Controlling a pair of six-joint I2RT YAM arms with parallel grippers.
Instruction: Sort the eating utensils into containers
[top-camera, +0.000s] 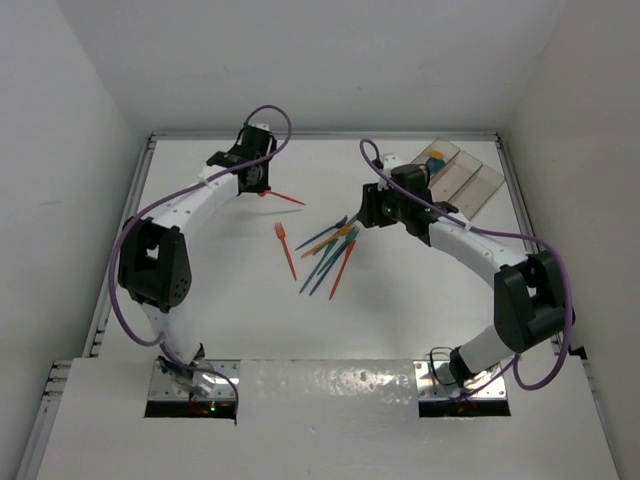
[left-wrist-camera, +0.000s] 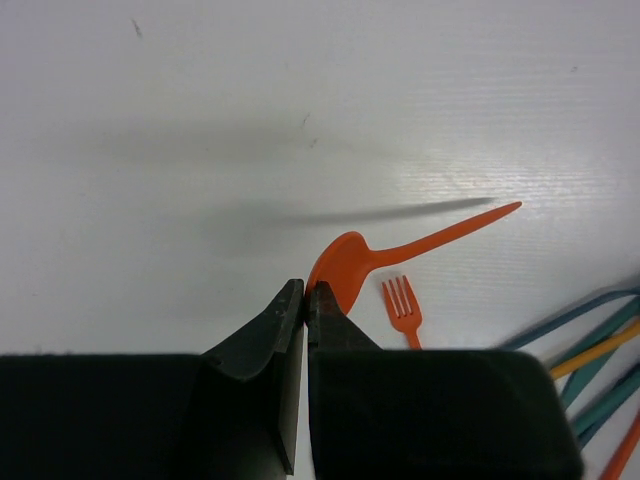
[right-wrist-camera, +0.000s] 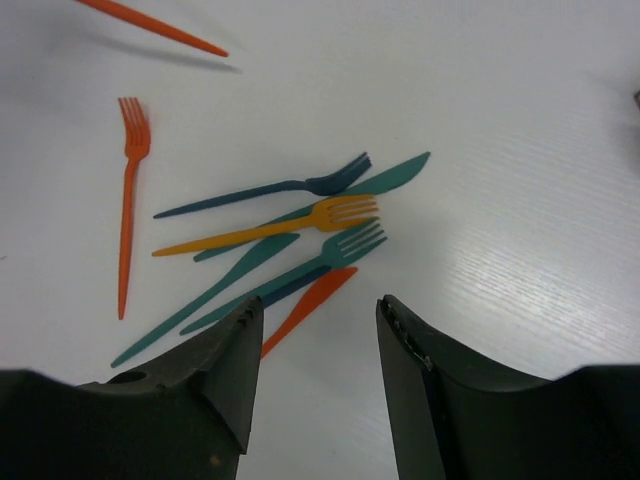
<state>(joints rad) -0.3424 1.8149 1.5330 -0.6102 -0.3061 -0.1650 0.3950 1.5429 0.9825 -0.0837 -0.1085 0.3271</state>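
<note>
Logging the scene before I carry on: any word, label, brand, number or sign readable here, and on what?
None readable in any view.
The cutlery, the clear tray and the table show no lettering; the base plates are too small to tell.

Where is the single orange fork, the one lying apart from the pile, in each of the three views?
Top external: fork left of centre, just left of the pile.
Left wrist: fork low, right of centre; only its tined end shows.
Right wrist: fork at upper left, tines up.
Shared landmark: the orange spoon, just beyond the fork's tines.
</note>
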